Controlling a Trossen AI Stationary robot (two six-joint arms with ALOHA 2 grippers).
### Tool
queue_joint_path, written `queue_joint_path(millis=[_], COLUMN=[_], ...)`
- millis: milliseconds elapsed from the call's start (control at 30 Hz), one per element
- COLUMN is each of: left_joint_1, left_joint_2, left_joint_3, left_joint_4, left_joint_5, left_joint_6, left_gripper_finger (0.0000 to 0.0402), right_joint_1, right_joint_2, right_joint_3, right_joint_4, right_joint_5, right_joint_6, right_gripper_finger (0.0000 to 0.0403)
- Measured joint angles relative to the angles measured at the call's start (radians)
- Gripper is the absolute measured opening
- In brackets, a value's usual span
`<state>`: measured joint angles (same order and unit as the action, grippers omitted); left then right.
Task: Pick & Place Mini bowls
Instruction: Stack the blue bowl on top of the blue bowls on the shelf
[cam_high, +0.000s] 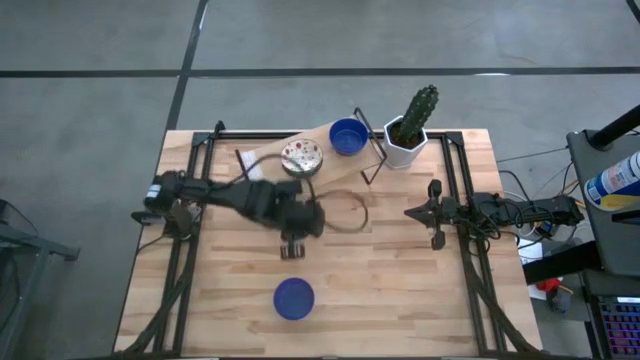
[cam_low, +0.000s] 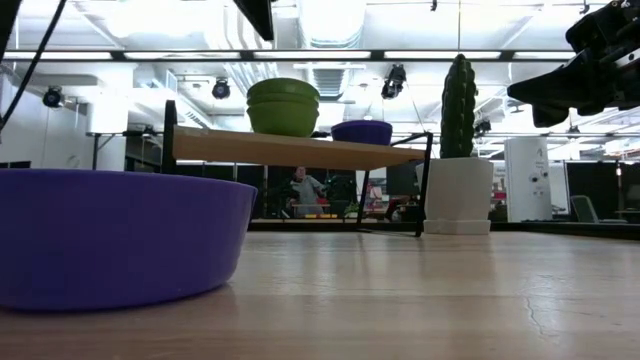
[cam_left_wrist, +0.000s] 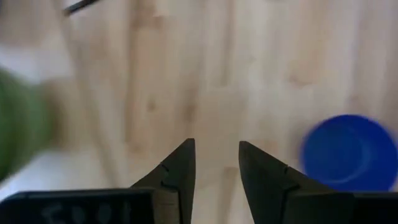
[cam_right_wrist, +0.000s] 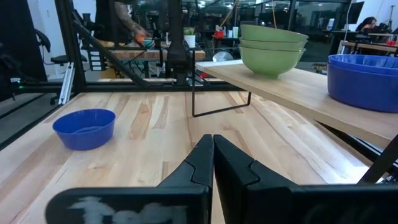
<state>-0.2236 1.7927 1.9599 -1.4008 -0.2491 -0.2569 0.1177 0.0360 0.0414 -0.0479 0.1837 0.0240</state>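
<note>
My left gripper (cam_high: 292, 247) hung over the middle of the table (cam_high: 400, 280) in the high view, fingers released with a narrow gap and holding nothing; my right gripper (cam_high: 435, 212) waited at the right side of the frame, its fingers pressed together and empty. One blue mini bowl (cam_high: 294, 298) sat on the bare wood at lower centre, just below my left gripper and apart from it. On the raised wooden shelf (cam_high: 265, 156) at upper centre stood a stack of speckled cream bowls (cam_high: 301, 158), green on the outside in the low view, and beside it a second blue bowl (cam_high: 347, 137); the potted cactus (cam_high: 411, 128) stood to the right of the shelf. I judged the step in hand to be the approach to the lower bowl: I should widen the fingers, straddle one wall of the rim, descend vertically, and close only once a finger was inside the bowl. No brand, label or readable writing showed on the bowls or shelf.
</note>
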Motion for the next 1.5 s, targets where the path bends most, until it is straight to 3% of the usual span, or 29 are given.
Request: queue_joint_path(millis=[433, 733, 967, 1233, 1500], left_joint_1=[-0.283, -0.358, -0.437, -0.478, -0.478], left_joint_2=[0.000, 0.000, 0.000, 0.000, 0.001], left_joint_3=[-0.289, -0.440, -0.516, -0.615, -0.724], left_joint_4=[0.346, 0.465, 0.562, 0.712, 0.749], left_joint_5=[0.046, 0.064, 0.154, 0.122, 0.124], left_joint_6=[-0.088, -0.206, -0.286, -0.271, -0.256], left_gripper_finger=[0.0116, 0.0116, 0.0116, 0.0116, 0.0116], right_joint_1=[0.000, 0.000, 0.000, 0.000, 0.000], right_joint_2=[0.000, 0.000, 0.000, 0.000, 0.000], right_joint_3=[0.000, 0.000, 0.000, 0.000, 0.000], right_joint_4=[0.000, 0.000, 0.000, 0.000, 0.000], right_joint_5=[0.000, 0.000, 0.000, 0.000, 0.000], right_joint_6=[0.000, 0.000, 0.001, 0.001, 0.001], right_gripper_finger=[0.0009, 0.0009, 0.0009, 0.0009, 0.0009])
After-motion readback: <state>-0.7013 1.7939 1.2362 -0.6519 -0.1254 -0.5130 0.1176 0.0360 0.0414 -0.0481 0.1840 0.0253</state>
